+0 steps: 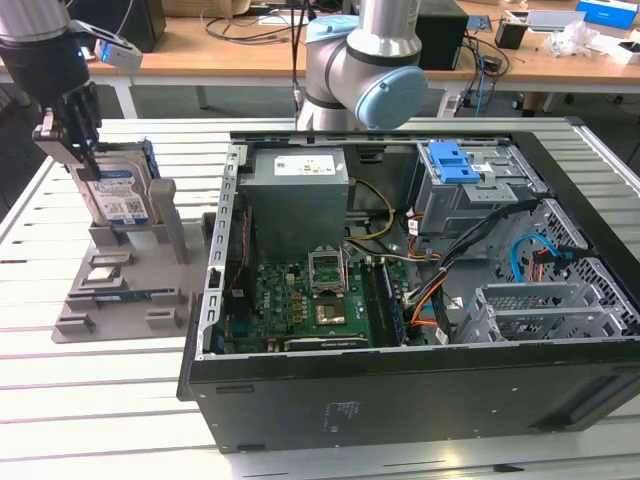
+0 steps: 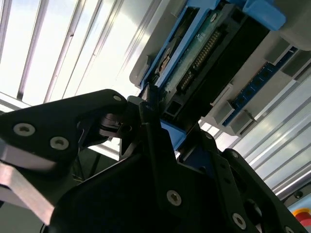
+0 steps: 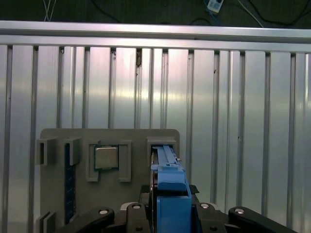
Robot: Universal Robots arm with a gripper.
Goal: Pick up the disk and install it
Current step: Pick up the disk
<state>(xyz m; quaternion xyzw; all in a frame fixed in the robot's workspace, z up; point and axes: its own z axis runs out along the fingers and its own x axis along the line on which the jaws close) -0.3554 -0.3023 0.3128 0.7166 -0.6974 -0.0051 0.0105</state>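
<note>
The slatted metal table point(image 1: 100, 400) carries everything. The open computer case point(image 1: 400, 400) lies on its side across the middle and towards the exterior view's right, side panel off so that its insides can be reached from above. Inside it are the grey power supply box point(image 1: 298, 195), a green circuit board point(image 1: 290, 300) and a metal drive cage point(image 1: 480, 195) topped with a blue latch point(image 1: 452, 160).

Near the table edge at the exterior view's left sits a grey holder point(image 1: 120, 290), its slots made to keep parts in known places. The disk point(image 1: 118, 195) stands upright on edge in one slot, which leaves its top free to be gripped. It has not been lifted out yet.

The gripper point(image 1: 88, 165) is over that slot, and in the first wrist view its fingers point(image 3: 201, 209) close on the disk's blue rail from both sides. To my eye it is gripping the disk.

Other slots of the holder hold a square processor chip point(image 3: 106, 158) lying flat and a memory stick point(image 3: 68, 184) set on edge.
</note>
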